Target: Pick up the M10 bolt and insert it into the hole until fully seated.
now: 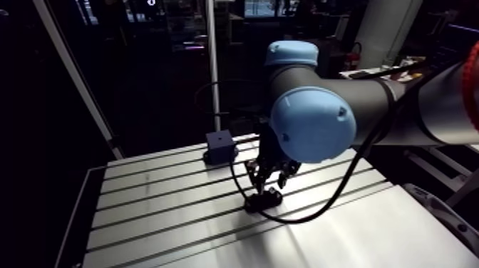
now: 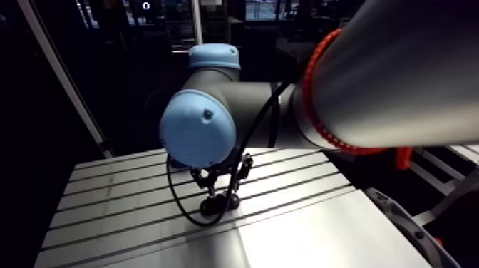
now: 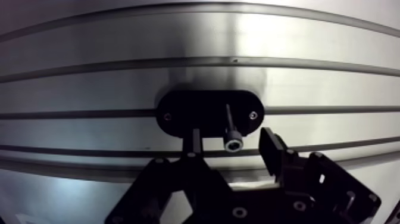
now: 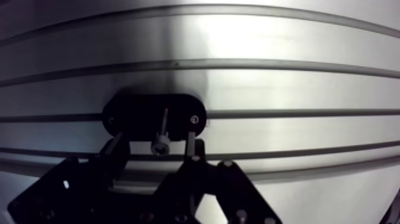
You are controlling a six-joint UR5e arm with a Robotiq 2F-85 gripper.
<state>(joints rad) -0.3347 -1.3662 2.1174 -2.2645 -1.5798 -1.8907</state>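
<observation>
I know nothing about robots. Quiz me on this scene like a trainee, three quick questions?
1. True or false: the black two-finger gripper is shut on the silver socket-head bolt.
2. The bolt stands in: A) the black oval holder; B) a wooden box; C) a plastic cup.
3. Fill in: the bolt is ___ the gripper's fingers.
Key: 1 false, the fingers stand apart, clear of it; 2 A; 3 between.
</observation>
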